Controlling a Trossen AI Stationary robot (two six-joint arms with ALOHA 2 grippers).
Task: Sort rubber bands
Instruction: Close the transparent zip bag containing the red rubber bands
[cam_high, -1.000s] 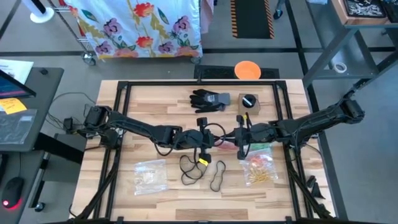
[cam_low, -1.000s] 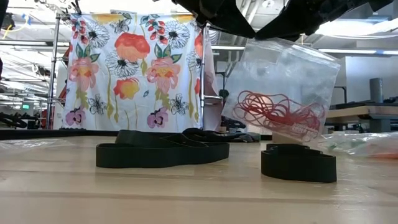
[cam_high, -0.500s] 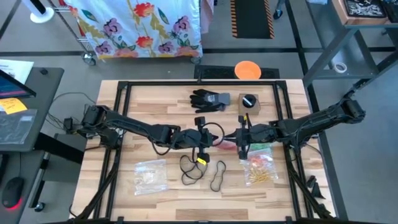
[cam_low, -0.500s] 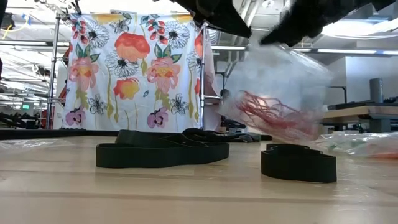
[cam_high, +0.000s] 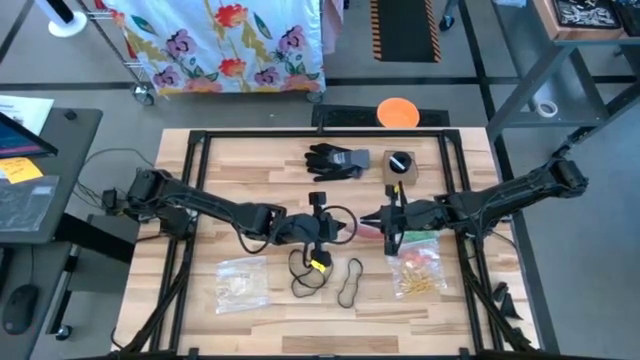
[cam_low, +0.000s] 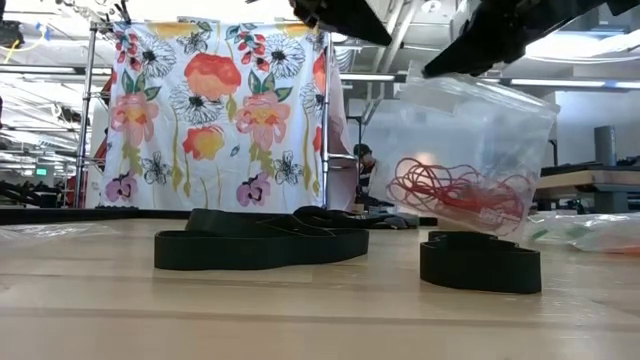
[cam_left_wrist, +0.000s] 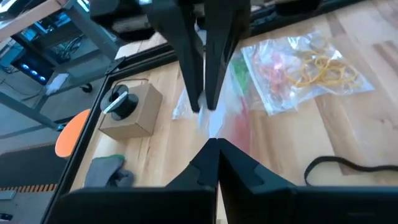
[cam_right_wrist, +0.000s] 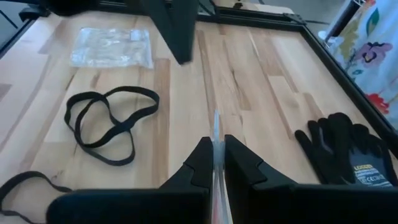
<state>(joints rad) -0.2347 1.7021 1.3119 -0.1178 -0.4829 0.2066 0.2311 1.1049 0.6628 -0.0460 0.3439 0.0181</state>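
Floral curtain (cam_low: 215, 110) behind wooden table (cam_low: 300, 320)

Clear bags (cam_high: 241, 282): you have four
Black bands (cam_high: 349, 283) loose on the table: you can count two
Gloves (cam_high: 336, 160): one
Cardboard boxes (cam_high: 399, 168): one

Pale matt wood table (cam_high: 250, 165), glossy clear plastic bag (cam_low: 470, 135), matt black cloth glove (cam_high: 335, 160).

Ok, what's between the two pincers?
A clear bag of red rubber bands, hanging from the right pincer; the left pincer is shut, apart from it. Low view shows it.
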